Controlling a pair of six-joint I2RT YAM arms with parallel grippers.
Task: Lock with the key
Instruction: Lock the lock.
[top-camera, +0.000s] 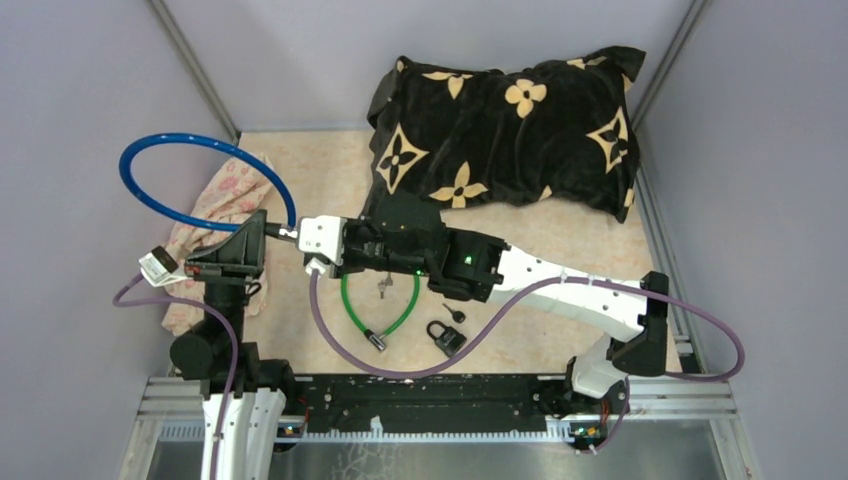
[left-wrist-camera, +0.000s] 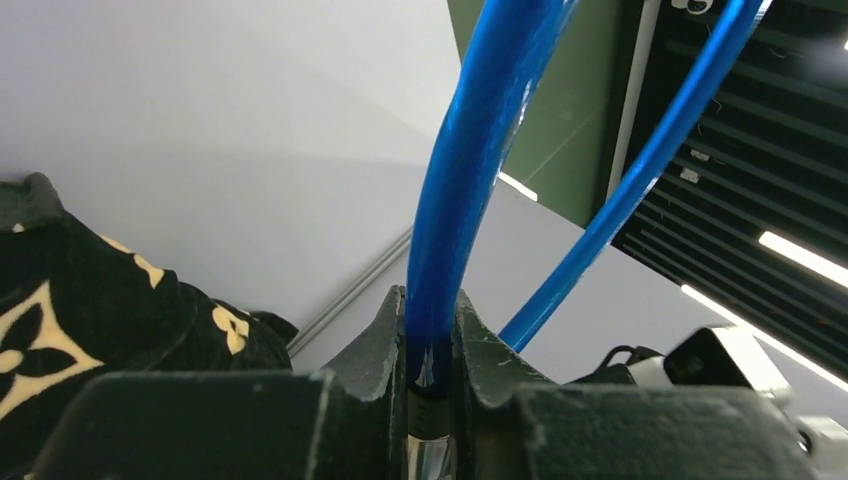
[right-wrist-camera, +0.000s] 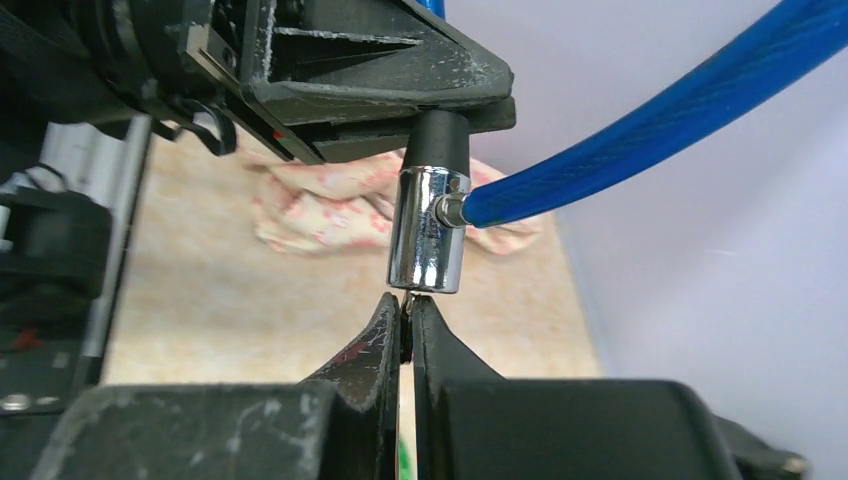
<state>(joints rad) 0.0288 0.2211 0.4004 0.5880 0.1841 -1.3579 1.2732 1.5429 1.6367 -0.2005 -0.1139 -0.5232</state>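
Above the table (top-camera: 560, 250), left pincer (left-wrist-camera: 432, 340) grips blue cable (left-wrist-camera: 470, 150); right pincer (right-wrist-camera: 405, 322) pinches key (right-wrist-camera: 407, 297).

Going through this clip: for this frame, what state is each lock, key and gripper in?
blue cable lock: looped, end plugged into its chrome cylinder.
key: at the cylinder's keyhole end, pinched.
left gripper: jaws shut on the blue cable lock.
right gripper: jaws shut on the key.
green cable lock: lying loose, lock head visible.
padlock: lying flat; shackle too small to judge.
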